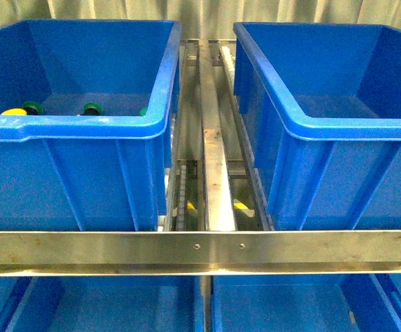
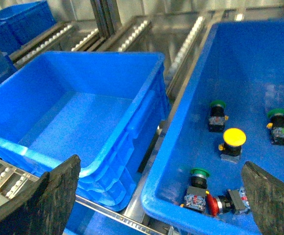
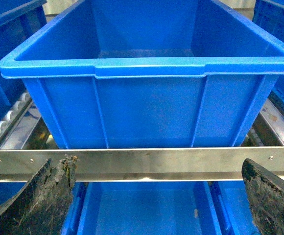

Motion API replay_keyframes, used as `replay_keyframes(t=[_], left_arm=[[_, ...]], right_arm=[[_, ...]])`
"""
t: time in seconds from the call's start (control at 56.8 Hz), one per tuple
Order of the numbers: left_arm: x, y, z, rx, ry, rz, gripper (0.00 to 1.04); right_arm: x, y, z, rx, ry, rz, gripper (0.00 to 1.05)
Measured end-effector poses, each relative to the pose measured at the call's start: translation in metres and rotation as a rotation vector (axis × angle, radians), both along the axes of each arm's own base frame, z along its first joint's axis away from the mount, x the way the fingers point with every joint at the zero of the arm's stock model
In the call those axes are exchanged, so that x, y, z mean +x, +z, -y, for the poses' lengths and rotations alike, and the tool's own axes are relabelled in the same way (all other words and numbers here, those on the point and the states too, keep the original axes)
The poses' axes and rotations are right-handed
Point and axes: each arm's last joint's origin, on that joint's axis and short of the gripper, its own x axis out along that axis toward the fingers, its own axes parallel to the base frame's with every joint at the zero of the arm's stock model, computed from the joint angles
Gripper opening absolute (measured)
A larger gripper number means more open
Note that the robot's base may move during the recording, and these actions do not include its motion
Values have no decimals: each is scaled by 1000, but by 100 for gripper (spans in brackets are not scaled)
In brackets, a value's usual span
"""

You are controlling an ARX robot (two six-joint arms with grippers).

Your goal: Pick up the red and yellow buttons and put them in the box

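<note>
In the left wrist view a blue crate (image 2: 252, 73) holds a yellow button (image 2: 234, 137) standing upright and a red button (image 2: 212, 204) lying on its side by the near wall, among three green-capped ones (image 2: 218, 105). My left gripper (image 2: 161, 200) is open and empty above this crate's near rim. In the front view the yellow cap (image 1: 14, 111) peeps over the left crate's rim (image 1: 83, 128); the red one is hidden there. My right gripper (image 3: 156, 200) is open and empty, facing an empty blue crate (image 3: 147, 73). Neither gripper shows in the front view.
An empty blue crate (image 2: 78, 117) stands beside the button crate. In the front view the right crate (image 1: 339, 128) shows no contents. A steel rail (image 1: 200, 249) crosses in front, with more blue crates (image 1: 276, 304) below. Roller tracks (image 1: 214, 159) run between the crates.
</note>
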Motion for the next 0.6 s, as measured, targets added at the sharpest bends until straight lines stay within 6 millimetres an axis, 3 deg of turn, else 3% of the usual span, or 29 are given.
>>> replay_keyframes(t=[0.229,0.37,0.599], left_arm=[[84,17,44,14,9,-196,97],[139,5,50,51,110,-261,97],[180,-20,46,47,131,-342,97]], right_arm=[[0,0,0,0,0,0,99],[0,0,0,0,0,0,99],[0,0,0,0,0,0,99]])
